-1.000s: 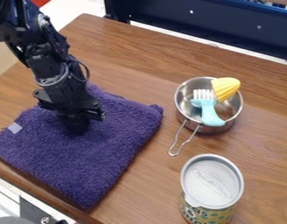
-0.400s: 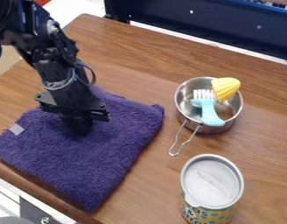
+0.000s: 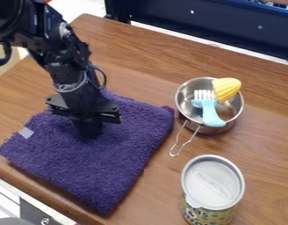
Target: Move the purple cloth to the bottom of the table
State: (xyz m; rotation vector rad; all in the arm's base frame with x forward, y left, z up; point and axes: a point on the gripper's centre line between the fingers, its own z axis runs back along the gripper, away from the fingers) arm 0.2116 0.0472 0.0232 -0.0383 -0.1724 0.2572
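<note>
In the camera view, a thick purple terry cloth [image 3: 82, 162] lies spread nearly flat over the left and lower left of the frame. It rests on the brown wood-grain counter [image 3: 261, 143], with its lowest corner close to the front edge near the bottom of the frame. A small white tag [image 3: 26, 132] sits on its left side.

The black robot arm [image 3: 70, 72] comes in from the upper left, and its black end effector [image 3: 89, 132] points down onto the upper middle part of the cloth. The tip is dark and sunk against the pile, so I cannot tell whether it is released or clenched on a fold. That placing would suit either pinching the fabric or pressing it down to drag it in one piece, I judge; the cloth's width makes sliding more sensible than lifting.

A round steel pan [image 3: 187, 94] stands right of centre, its wire handle [image 3: 181, 143] pointing down and left, near the cloth's right edge. In it lean a light-blue utensil with white tines [image 3: 210, 114] and a yellow toy corn cob [image 3: 227, 89], propped by the pan's wall. A patterned can with a pale lid [image 3: 212, 184] stands upright at the lower right. Pulling toward the lower left would likely keep the cloth off both, though too long a pull could send its edge over the front.
</note>
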